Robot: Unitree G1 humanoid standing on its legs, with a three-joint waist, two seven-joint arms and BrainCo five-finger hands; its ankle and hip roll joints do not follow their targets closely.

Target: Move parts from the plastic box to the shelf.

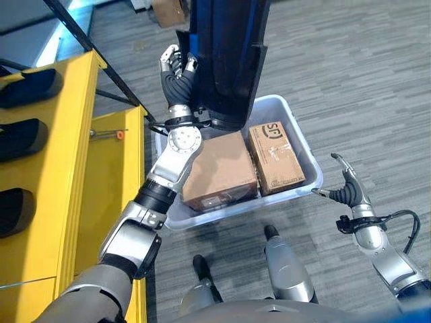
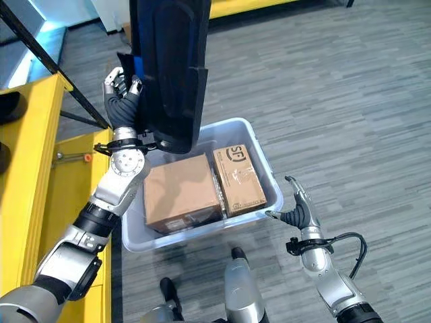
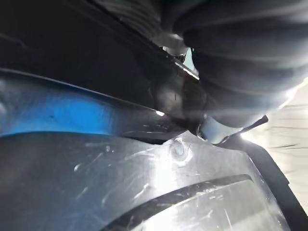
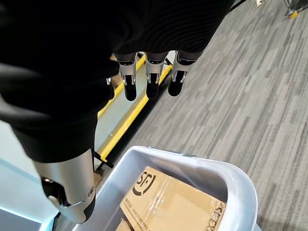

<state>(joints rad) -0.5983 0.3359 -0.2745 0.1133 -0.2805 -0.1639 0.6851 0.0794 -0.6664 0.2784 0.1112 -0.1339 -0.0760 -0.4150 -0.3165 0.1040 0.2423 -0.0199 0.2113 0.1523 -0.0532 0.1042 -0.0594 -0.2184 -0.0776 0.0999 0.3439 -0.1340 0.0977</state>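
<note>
A long black part (image 1: pixel 229 60) with a blue inner face hangs upright above the plastic box (image 1: pixel 307 160). My left hand (image 1: pixel 176 75) is raised at the part's left edge, with its fingers curled on it. The part's scratched black and blue surface (image 3: pixel 144 183) shows from very close in the left wrist view. The pale translucent box stands on the floor with a large cardboard carton (image 1: pixel 219 169) and a smaller one (image 1: pixel 275 156) inside. My right hand (image 1: pixel 347 190) hovers by the box's right corner, fingers (image 4: pixel 147 83) straight, holding nothing.
A yellow shelf (image 1: pixel 64 141) stands at the left, with black parts (image 1: pixel 27 87) in its slots. A black slanted bar (image 1: pixel 101 60) runs past its top. A small orange-tipped tool (image 1: pixel 119 134) lies on the yellow ledge. Grey carpet surrounds the box.
</note>
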